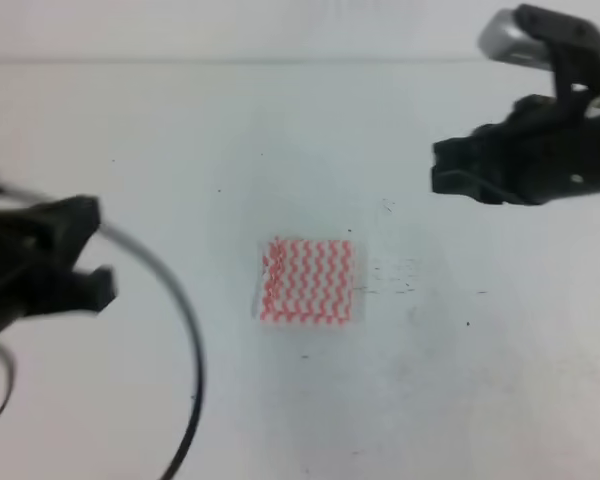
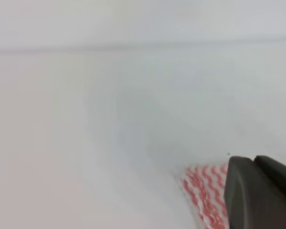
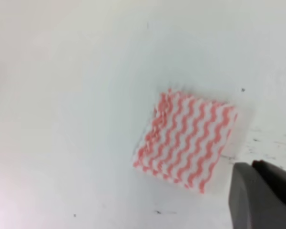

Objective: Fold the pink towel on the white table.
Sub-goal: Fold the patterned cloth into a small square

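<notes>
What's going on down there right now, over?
Left gripper closed, empty, left of the pink towel. Right gripper raised, empty, jaw state unclear. Towel small and squared on the white table, untouched. Nothing in the way.

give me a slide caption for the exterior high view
Pink towel lying flat mid white table, left gripper and right gripper held clear on either side.

Bright, even light washes the white table (image 1: 280, 130), leaving only faint soft shadows and no hard glare. All three views are soft. The left wrist view is the haziest, with the pink towel (image 2: 205, 193) blurred at 5 o'clock. Dark gripper parts near the lenses smear.
</notes>
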